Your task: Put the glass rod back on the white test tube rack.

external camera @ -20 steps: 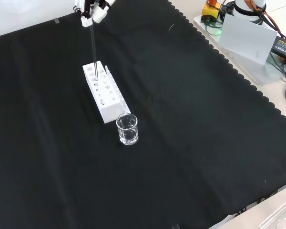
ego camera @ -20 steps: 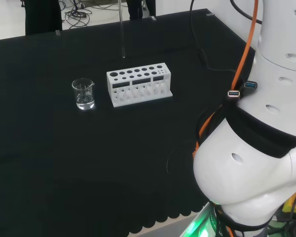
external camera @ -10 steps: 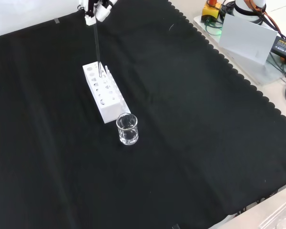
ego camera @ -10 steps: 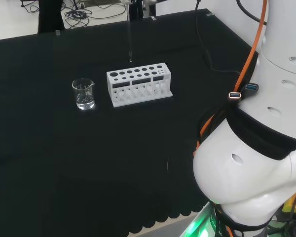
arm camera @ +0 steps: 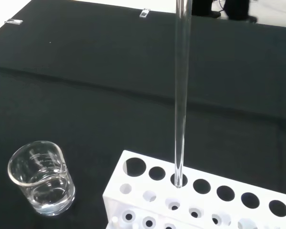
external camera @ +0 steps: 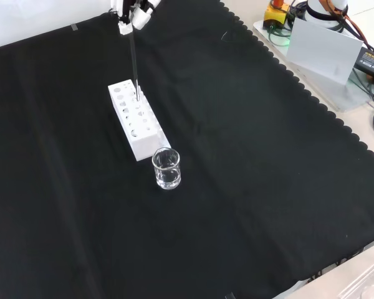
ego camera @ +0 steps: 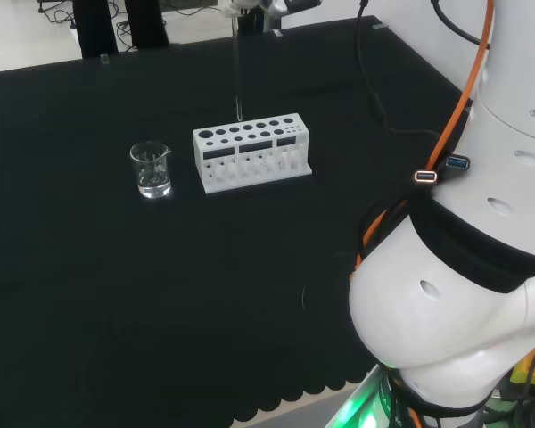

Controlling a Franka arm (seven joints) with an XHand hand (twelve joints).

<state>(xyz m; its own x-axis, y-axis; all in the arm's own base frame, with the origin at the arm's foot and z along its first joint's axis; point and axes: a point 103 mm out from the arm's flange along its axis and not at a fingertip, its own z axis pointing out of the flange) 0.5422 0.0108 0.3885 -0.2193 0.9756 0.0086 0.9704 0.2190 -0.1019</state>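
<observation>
Black cloth [external camera: 249, 156] mostly bare | hand [external camera: 132, 11] pinching glass rod [arm camera: 181, 90] upright | tip at rack [arm camera: 200, 200] hole (far row)

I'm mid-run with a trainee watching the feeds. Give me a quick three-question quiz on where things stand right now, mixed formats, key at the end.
1. True or false: the rod hangs upright from the hand.
2. In the wrist view, the rod's lower tip is: A) inside the beaker, B) at a hole in the rack, C) lying on the cloth.
3. Fill in: in the head view, the beaker stands to the ____ of the rack.

Key: 1 true; 2 B; 3 left.
</observation>
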